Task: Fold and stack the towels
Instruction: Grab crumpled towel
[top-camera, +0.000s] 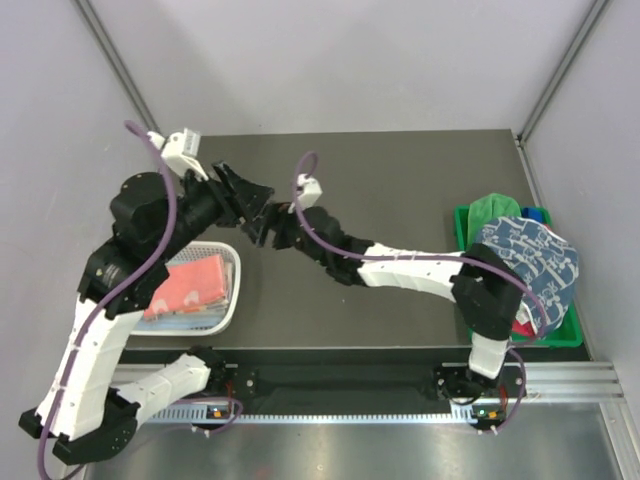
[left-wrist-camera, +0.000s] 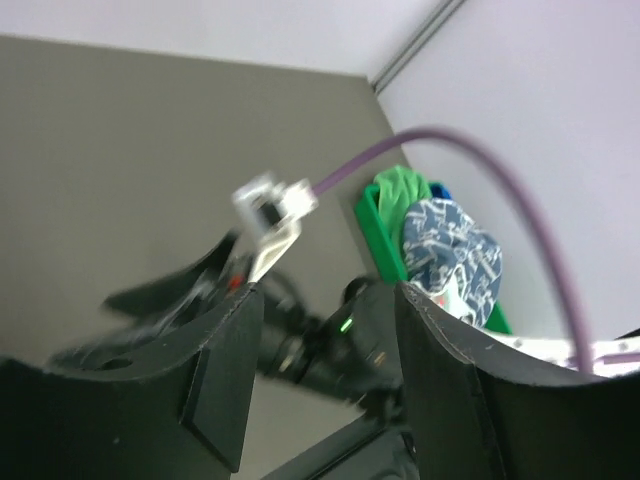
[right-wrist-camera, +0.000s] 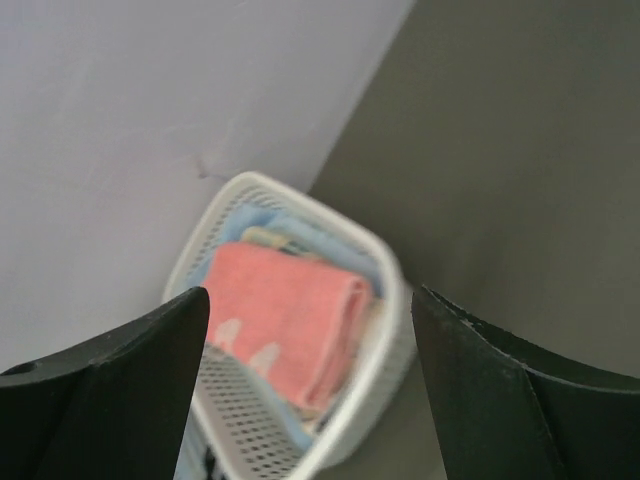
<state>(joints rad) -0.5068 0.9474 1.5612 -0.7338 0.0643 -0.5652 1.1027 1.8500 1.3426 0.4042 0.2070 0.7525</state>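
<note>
Towels (top-camera: 200, 300) lie at both sides of our table, a folded coral pink towel (right-wrist-camera: 285, 320) topping the white mesh basket (top-camera: 232, 290) at left and a navy patterned towel (top-camera: 530, 255) heaped over the green bin (top-camera: 462, 225) at right, while our left gripper (left-wrist-camera: 328, 292) and right gripper (right-wrist-camera: 308, 300) hover mid-table, the left part open, the right spread wide, both empty.

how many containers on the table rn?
2. A white basket at the left, with a coral towel on top of its folded stack. A green bin at the right, with a navy towel heaped on top. Others may be hidden.
</note>
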